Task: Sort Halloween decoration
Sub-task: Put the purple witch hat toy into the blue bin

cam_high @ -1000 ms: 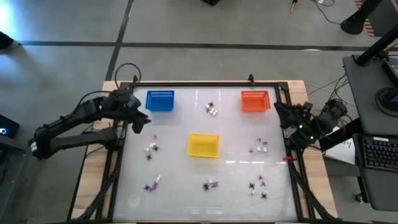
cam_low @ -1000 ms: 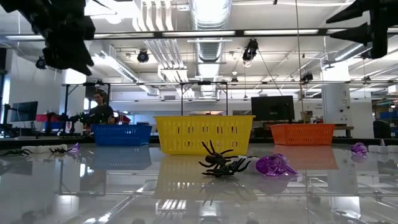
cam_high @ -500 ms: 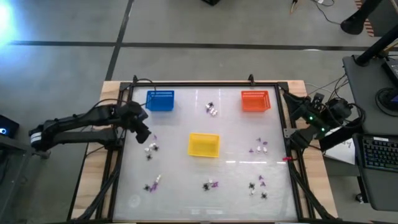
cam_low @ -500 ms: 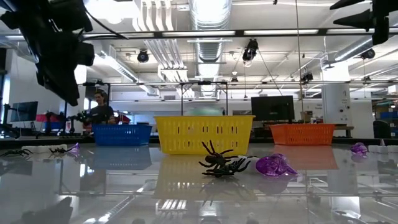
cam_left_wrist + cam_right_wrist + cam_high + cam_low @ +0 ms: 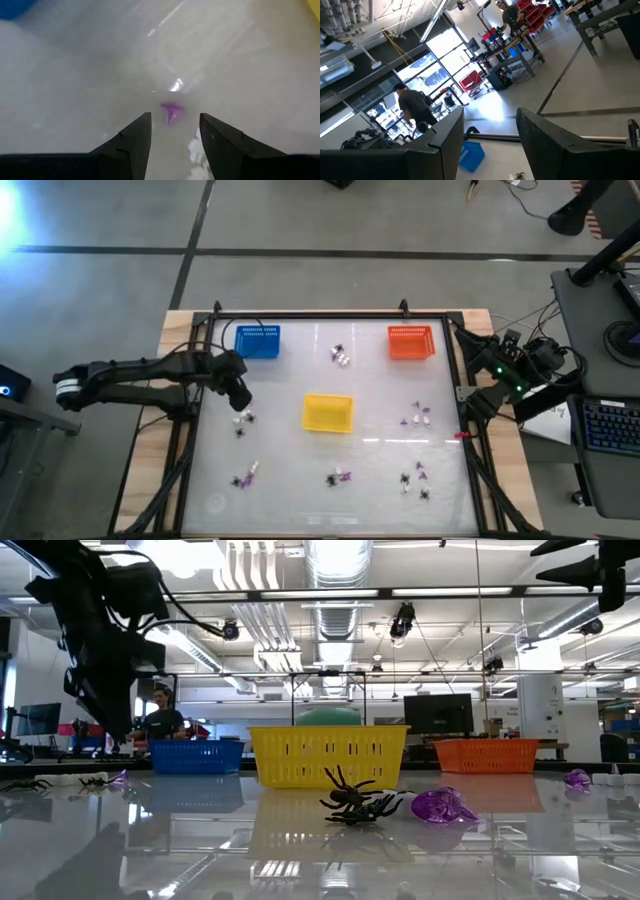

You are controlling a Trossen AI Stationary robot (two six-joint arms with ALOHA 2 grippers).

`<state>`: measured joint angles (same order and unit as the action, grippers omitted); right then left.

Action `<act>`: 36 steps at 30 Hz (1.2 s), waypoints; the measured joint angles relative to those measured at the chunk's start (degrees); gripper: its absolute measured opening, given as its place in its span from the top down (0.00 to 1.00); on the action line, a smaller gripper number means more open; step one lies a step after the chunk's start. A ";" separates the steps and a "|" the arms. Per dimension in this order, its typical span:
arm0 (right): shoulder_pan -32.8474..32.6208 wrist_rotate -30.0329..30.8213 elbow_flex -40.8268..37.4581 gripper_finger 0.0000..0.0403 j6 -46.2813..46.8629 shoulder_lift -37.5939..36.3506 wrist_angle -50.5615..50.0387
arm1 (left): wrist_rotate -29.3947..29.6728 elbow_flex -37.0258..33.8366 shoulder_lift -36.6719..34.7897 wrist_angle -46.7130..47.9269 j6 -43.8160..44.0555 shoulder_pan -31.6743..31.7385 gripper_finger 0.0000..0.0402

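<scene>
No lettering, label, brand mark, number or sign can be read anywhere on the table or in the room behind.

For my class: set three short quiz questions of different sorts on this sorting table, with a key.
1. True or false: the yellow basket stands between the blue basket and the orange basket, nearer the front edge.
2. What colour is the piece ahead of the left gripper, between its open fingers?
A green
B purple
C orange
3. Fill in: the right gripper, open, is held off the table's ____ side.

Key
1. True.
2. B: a purple piece, with white pieces beside it.
3. Right.
</scene>
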<state>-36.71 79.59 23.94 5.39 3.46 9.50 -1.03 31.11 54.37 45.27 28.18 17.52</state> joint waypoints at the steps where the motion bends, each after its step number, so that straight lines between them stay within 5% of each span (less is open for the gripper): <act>1: 0.00 -0.01 0.00 0.56 -0.01 0.00 0.02 | 0.68 -0.05 0.84 -0.66 -0.09 0.00 0.63; 10: 0.00 -0.04 0.00 0.56 0.69 0.00 0.03 | 1.20 -0.17 8.21 -3.57 -2.20 -0.72 0.63; 17: 0.00 -0.02 0.00 0.56 0.15 0.00 0.02 | -6.43 -0.17 11.05 -3.80 -6.11 -1.16 0.63; 36: 0.00 -0.57 -0.07 0.56 0.56 0.00 0.00 | -0.61 -0.13 18.81 -5.61 -4.90 -1.60 0.63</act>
<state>-36.71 79.02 23.88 5.96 3.46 9.50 -1.64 30.98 73.18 39.66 23.29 15.92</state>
